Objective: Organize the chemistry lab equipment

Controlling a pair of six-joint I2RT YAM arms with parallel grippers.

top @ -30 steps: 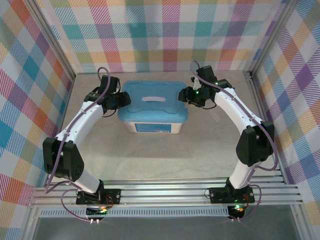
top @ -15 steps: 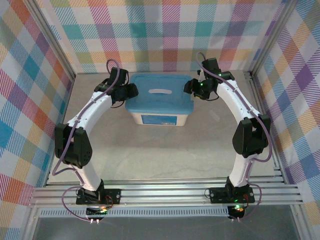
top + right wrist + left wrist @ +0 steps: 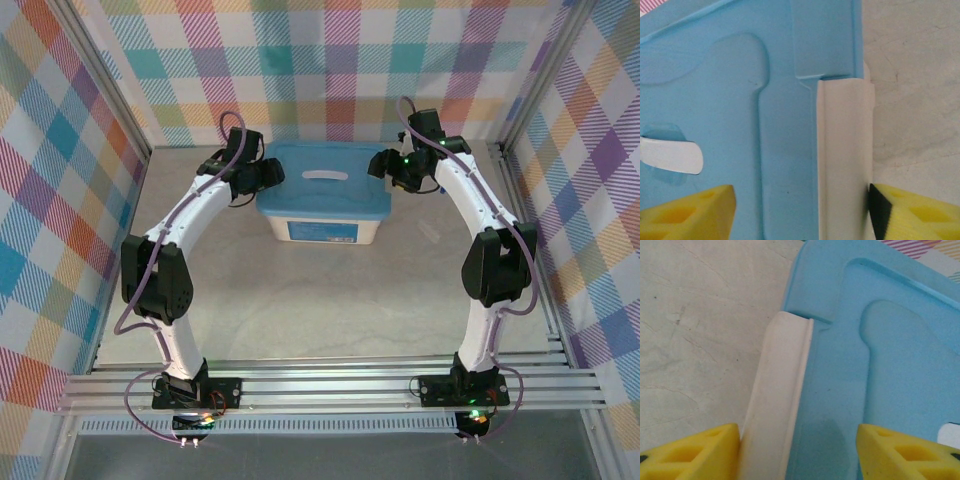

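The tubes, beakers and tweezers are hidden or out of view. A translucent white tub (image 3: 325, 229) with a flat blue lid (image 3: 320, 192) stands at the back centre of the table. My left gripper (image 3: 268, 178) is opening at the tub's left end. In the left wrist view the left gripper (image 3: 797, 452) straddles the white side latch (image 3: 777, 390) and the lid's edge (image 3: 840, 390), one finger against the latch. My right gripper (image 3: 386, 168) is opening at the right end. In the right wrist view the right gripper (image 3: 802, 212) spans the lid (image 3: 730, 100) and the white latch (image 3: 842, 150).
The plaid back wall (image 3: 320, 70) rises just behind the tub, with plaid side walls left and right. A grey tabletop (image 3: 320, 300) stretches from the tub to the aluminium rail (image 3: 330, 385) at the near edge. A white handle (image 3: 670, 155) sits in the lid's recess.
Both arms have stretched away from their bases, and the tub between them has moved from mid-table back toward the rear wall and slightly right.
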